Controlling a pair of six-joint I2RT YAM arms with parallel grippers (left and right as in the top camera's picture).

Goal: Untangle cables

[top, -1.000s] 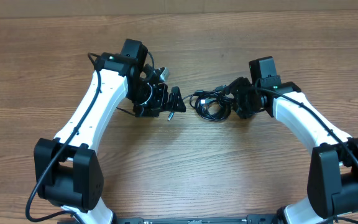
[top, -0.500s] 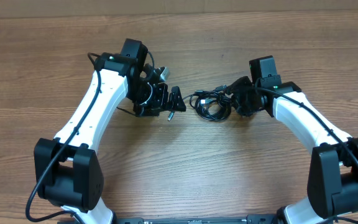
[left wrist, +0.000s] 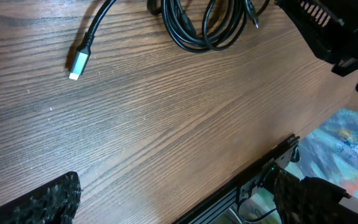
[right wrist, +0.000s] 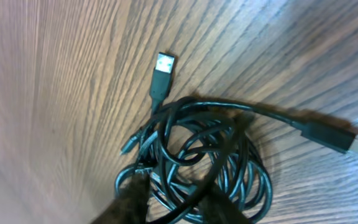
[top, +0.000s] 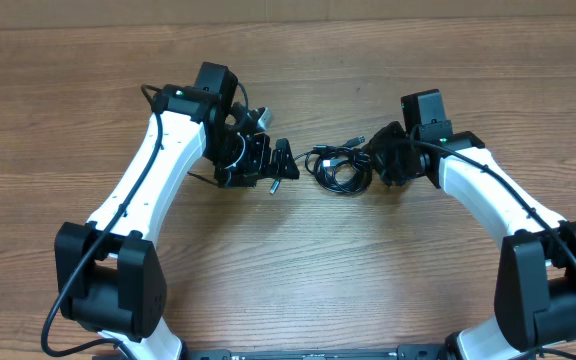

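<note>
The cables (top: pixel 338 168) lie as a knotted black bundle on the wooden table between my two grippers. In the right wrist view the bundle (right wrist: pixel 229 155) fills the lower middle. One USB plug (right wrist: pixel 163 65) points away from it, and another plug (right wrist: pixel 347 142) lies at the right. My right gripper (top: pixel 376 160) (right wrist: pixel 179 208) has its fingers drawn close, with strands of the knot between them. My left gripper (top: pixel 273 165) (left wrist: pixel 173 205) stands wide open over bare wood, just left of the bundle. A strand with a silvery-blue tip (left wrist: pixel 78 62) and some loops (left wrist: pixel 201 31) lie ahead of it.
The wooden table (top: pixel 298 260) runs under both arms. Its front edge with a black rail (left wrist: pixel 260 174) shows in the left wrist view. The white arms reach in from the lower left and lower right.
The right gripper's fingers have narrowed around the right side of the bundle. Neither arm nor the cables have visibly shifted.
</note>
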